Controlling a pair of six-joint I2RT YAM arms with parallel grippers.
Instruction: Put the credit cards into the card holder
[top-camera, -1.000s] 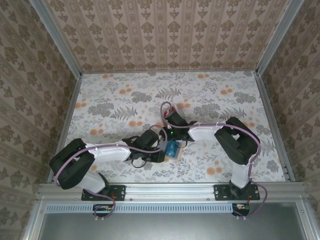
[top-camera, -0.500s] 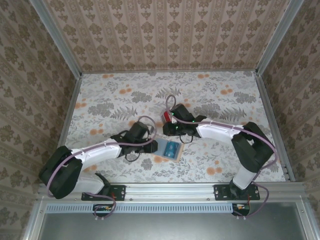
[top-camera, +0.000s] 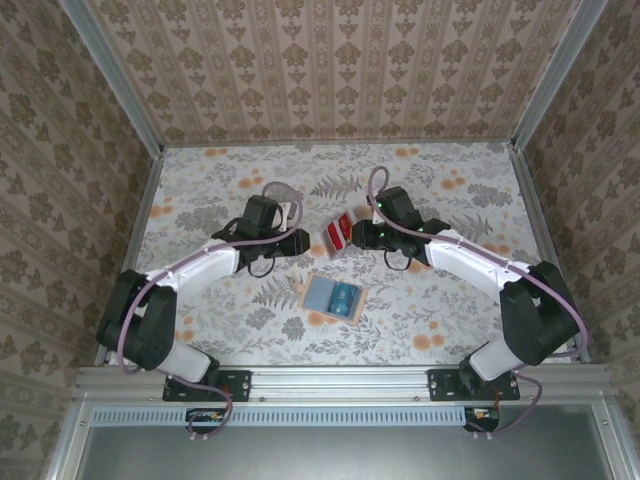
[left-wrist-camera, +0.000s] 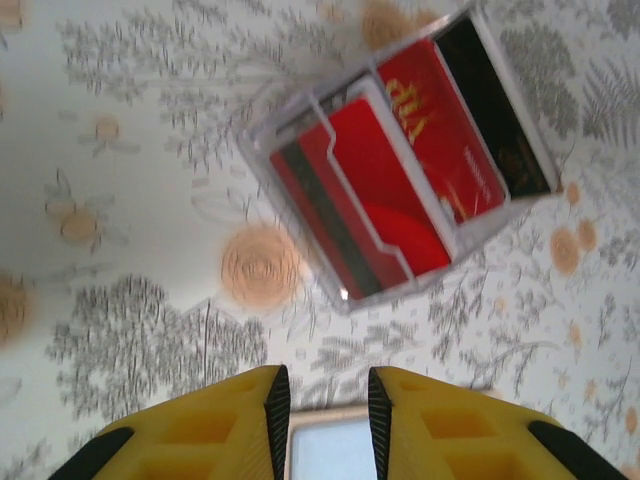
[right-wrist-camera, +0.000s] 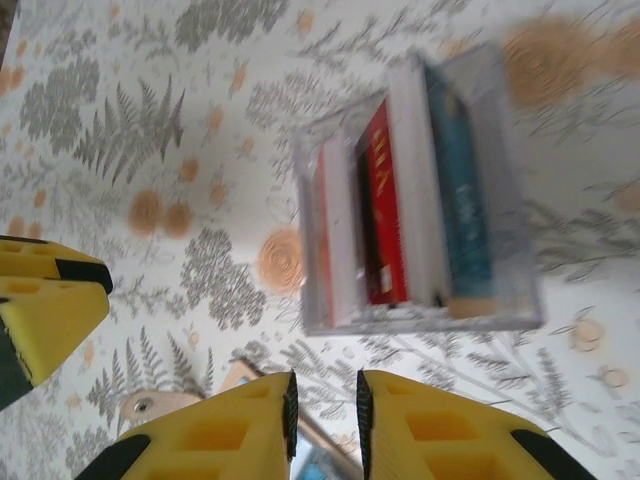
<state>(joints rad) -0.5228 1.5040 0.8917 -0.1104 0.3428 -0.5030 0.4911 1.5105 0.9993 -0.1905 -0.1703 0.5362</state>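
Hovering with jaws narrowly parted and empty, the left gripper (left-wrist-camera: 320, 405) has the credit cards (left-wrist-camera: 400, 190) just ahead, standing on edge in a clear box (left-wrist-camera: 290, 105). The right gripper (right-wrist-camera: 323, 405), likewise slightly parted and empty, faces that box from the opposite side. Nearer the robot than both, the card holder (top-camera: 333, 297) lies open. Pinching a single card's top edge and lifting straight should avoid tipping the box.

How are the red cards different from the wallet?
The cards are red; the wallet is tan with a blue-grey inside. The cards stand on edge in a clear box; the wallet lies flat and open. Both rest on the flowery table.
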